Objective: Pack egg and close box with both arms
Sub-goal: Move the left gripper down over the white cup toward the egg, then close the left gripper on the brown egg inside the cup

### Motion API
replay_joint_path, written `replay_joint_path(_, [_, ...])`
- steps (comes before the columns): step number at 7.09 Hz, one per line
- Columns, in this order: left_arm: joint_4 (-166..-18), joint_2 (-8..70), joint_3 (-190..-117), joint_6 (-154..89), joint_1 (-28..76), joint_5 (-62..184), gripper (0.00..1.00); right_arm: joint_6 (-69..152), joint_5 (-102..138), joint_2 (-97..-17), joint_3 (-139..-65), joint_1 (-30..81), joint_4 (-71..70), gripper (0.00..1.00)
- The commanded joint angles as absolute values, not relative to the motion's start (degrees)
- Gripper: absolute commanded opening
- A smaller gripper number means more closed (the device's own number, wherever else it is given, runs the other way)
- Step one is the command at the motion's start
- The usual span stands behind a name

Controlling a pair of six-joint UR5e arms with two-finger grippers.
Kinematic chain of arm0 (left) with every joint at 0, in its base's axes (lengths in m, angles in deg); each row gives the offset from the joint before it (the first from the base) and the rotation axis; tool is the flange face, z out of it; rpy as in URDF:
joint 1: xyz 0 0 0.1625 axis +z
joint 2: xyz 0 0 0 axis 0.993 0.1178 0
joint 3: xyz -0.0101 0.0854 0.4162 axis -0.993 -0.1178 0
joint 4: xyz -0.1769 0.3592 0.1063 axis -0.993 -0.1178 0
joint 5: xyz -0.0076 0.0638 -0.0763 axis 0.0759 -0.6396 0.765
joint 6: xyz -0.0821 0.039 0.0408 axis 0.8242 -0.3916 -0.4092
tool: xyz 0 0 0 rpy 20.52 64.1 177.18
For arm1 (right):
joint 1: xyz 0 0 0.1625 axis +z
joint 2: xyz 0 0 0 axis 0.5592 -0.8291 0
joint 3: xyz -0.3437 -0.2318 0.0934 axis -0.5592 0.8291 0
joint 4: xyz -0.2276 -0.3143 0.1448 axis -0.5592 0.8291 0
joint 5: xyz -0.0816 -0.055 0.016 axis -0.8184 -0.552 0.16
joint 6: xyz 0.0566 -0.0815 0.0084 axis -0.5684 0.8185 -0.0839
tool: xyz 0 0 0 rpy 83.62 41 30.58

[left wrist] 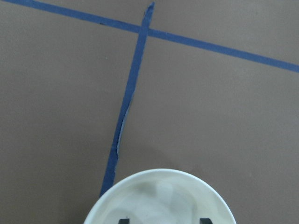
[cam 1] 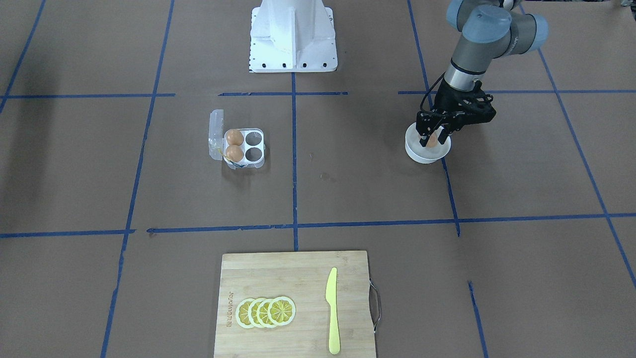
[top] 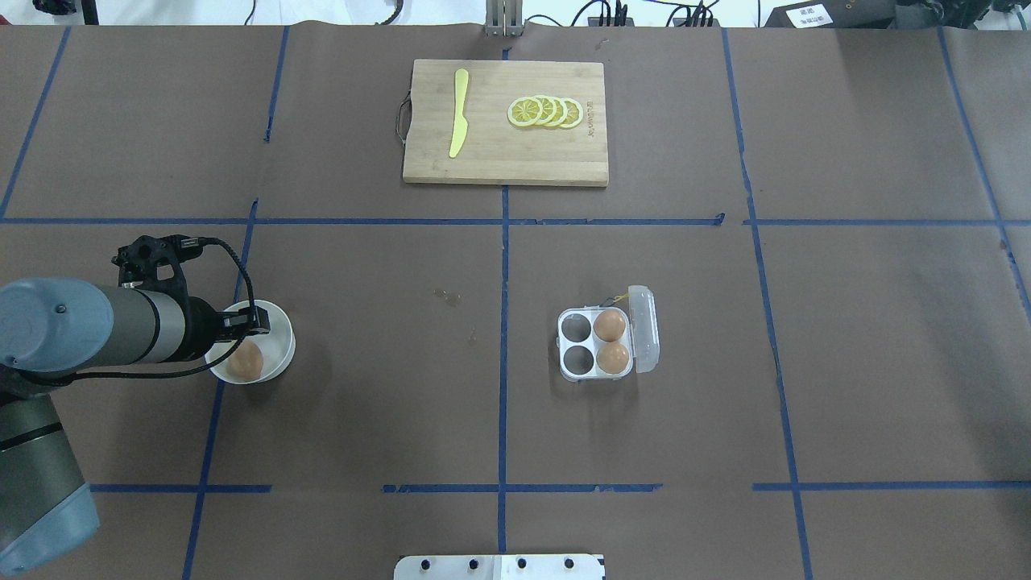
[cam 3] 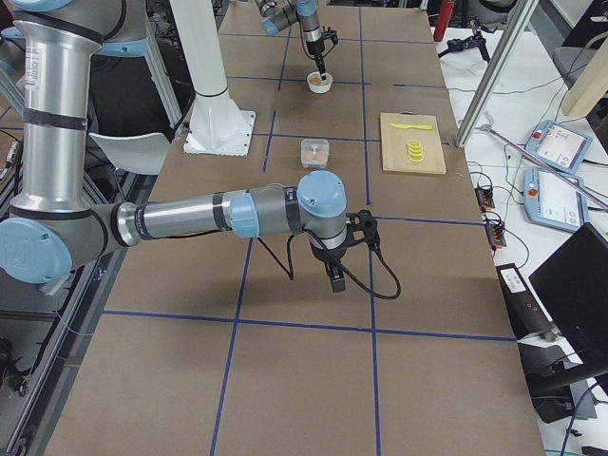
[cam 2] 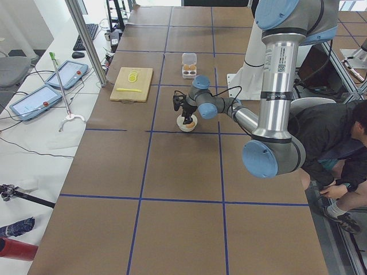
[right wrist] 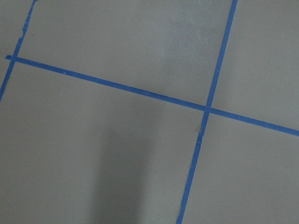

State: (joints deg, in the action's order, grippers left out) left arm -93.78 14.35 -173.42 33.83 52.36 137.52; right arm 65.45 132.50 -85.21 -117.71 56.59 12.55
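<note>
Currently, left claw [cam 1: 433, 139] spread over egg [top: 246, 360] — flat in bowl [top: 283, 338], long axis fore-aft, right claw [cam 3: 338, 281] unclear.

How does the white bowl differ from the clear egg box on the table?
The white bowl is round and opaque; the box is square and clear, with its hinged lid open. The bowl holds one egg; the box holds two eggs, with two cups empty. The left gripper hangs over the bowl; no gripper is near the box. Both sit on the table and hold orange-brown eggs.
</note>
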Motion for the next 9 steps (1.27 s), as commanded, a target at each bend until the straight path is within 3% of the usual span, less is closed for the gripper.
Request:
replay_joint_path(1, [-93.7, 14.0, -173.3, 33.8, 53.3, 137.5, 0.59, 65.5, 132.5, -85.2, -117.7, 56.6, 12.6, 1.0])
replay_joint_path(9, [-90.6, 14.2, -173.4, 32.4, 54.1, 137.6, 0.67, 65.5, 132.5, -85.2, -117.7, 56.5, 12.6, 1.0])
